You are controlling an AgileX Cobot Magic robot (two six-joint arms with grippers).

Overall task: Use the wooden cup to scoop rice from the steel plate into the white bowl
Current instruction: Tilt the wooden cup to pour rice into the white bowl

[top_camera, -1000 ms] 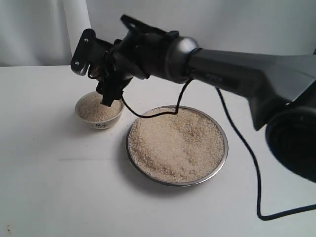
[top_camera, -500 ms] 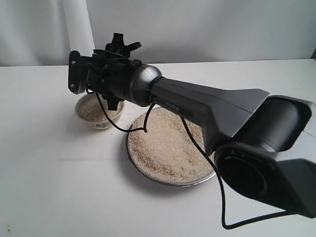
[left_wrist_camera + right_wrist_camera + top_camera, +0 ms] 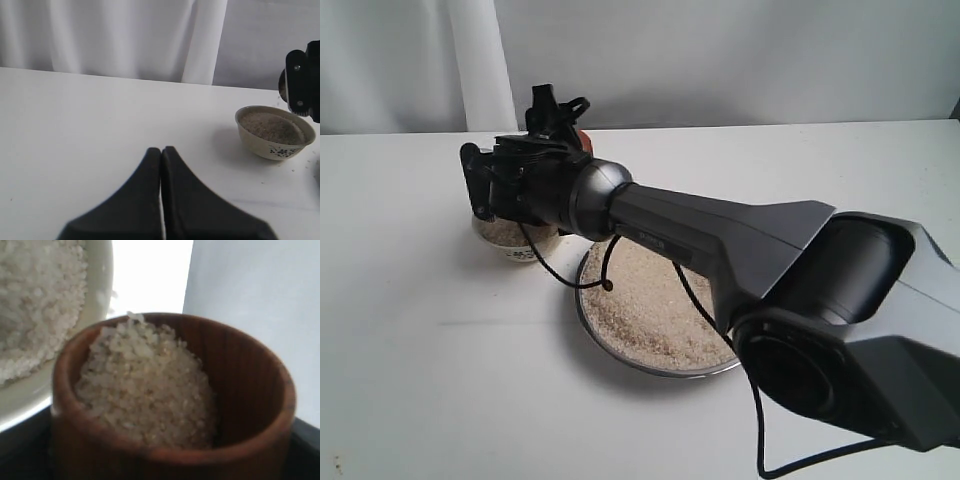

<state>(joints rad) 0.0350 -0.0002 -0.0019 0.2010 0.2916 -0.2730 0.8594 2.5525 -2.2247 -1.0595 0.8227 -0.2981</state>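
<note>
A white tabletop (image 3: pixel 420 380) and pale wall (image 3: pixel 720 60) are seen, the steel plate (image 3: pixel 640 366) of rice (image 3: pixel 650 310) beside the white bowl (image 3: pixel 505 238). The left jaws are pressed together, well apart from the bowl. The full wooden cup (image 3: pixel 250 390) is held in the right jaws by the bowl's rim.

Robot lab test bench, white tabletop (image 3: pixel 75 115) under the left gripper (image 3: pixel 161 149), white curtain (image 3: pixel 100 35) and grey wall (image 3: pixel 270 40) beyond it, loose black cable (image 3: pixel 757 440) hanging off the right arm (image 3: pixel 720 240)
</note>
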